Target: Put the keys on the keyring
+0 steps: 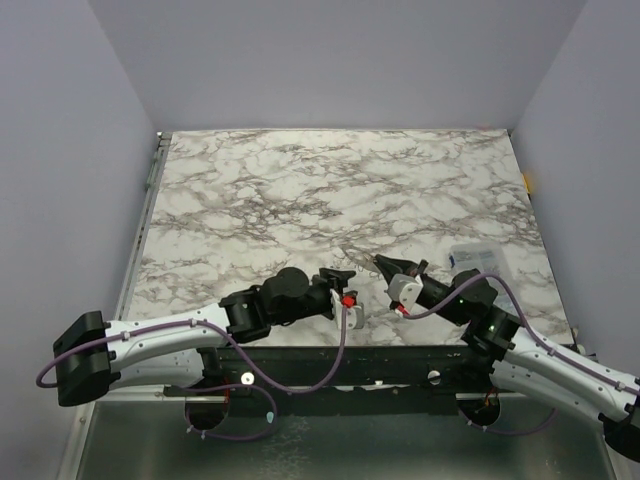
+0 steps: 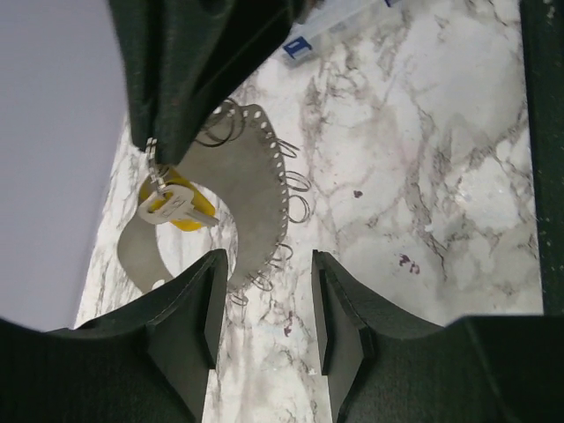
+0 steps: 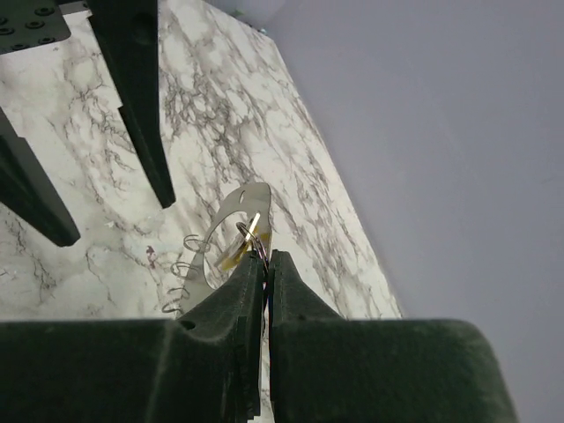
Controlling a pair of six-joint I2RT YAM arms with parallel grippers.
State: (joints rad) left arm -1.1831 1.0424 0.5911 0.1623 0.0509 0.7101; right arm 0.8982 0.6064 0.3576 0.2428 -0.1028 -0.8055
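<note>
The keyring (image 2: 256, 185) is a thin grey flat hoop with small wire loops along its edge, held up off the marble between my grippers. It also shows in the right wrist view (image 3: 231, 210). The key (image 2: 176, 204), all silver with a yellow piece behind it, hangs over the hoop's open centre from my right gripper (image 3: 266, 257), which is shut on it. I cannot tell whether the key touches the hoop. My left gripper (image 2: 264, 269) is open and empty, just short of the hoop's edge. In the top view the left gripper (image 1: 345, 276) and right gripper (image 1: 386, 265) face each other closely.
A clear plastic box (image 1: 478, 258) sits behind the right arm, and its blue-labelled corner shows in the left wrist view (image 2: 304, 40). The marble table (image 1: 330, 190) has grey walls on three sides. A metal rail (image 1: 150, 190) runs along its left edge.
</note>
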